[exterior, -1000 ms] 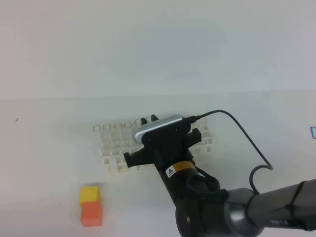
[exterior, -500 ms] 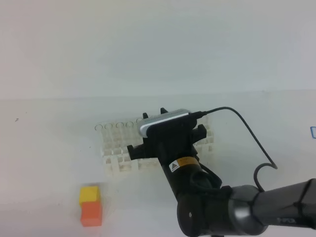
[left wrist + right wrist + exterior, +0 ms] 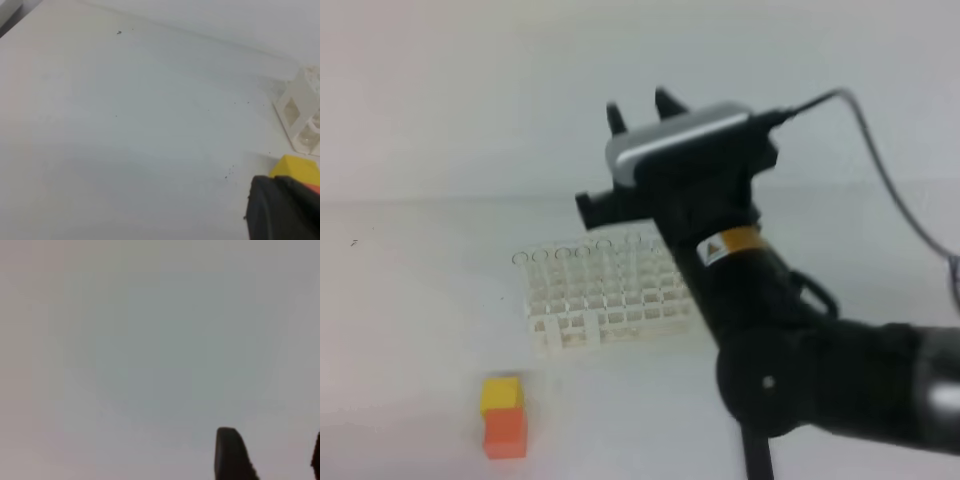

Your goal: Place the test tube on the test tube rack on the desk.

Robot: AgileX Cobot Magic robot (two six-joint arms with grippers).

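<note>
So the right gripper [image 3: 637, 105] hangs above the test tube rack [image 3: 605, 295] with its jaws spread and nothing between them, while the left gripper [image 3: 282, 210] sits closed near the desk [image 3: 410, 330]'s front edge by the yellow-orange block [image 3: 503, 415]. The rack's mid-desk toward the back edge, and honestly I can't pick out the test tube anywhere, in a hole or otherwise. My guess is it's light, stiff, slick and breakable, so pinch it gently on the upper part just under the rim.
</note>
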